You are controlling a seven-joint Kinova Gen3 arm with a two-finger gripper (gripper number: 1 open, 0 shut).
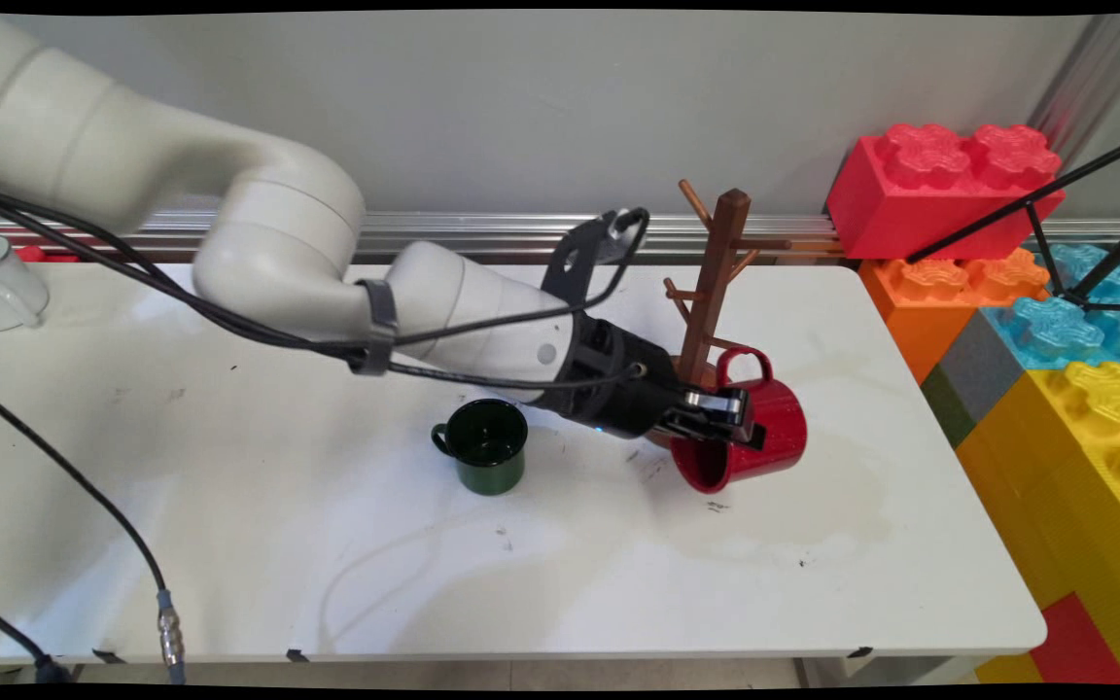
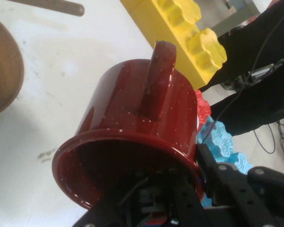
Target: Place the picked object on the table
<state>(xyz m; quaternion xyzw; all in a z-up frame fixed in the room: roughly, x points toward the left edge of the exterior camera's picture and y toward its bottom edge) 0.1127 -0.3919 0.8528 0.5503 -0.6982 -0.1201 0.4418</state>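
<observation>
White surface, wall behind. Black two-finger tool is clamped over the rim of a glossy red enamel mug, tipped sideways just beside the brown wooden mug tree. Mug looks rigid, light, slick; rim pinch suits. Dark green enamel mug stands near the tree.

A dark red speckled mug is filling the middle of the view, lying tilted with its open rim turned toward the camera and its handle pointing up. The gripper is rising from the bottom edge, its black linkage crossing the mug's rim, one finger sitting outside the wall at the right. White table is showing behind the mug. A brown wooden base is sitting at the left edge, a wooden peg along the top. Yellow blocks are standing past the table's edge, with blue and red ones beside them.
</observation>
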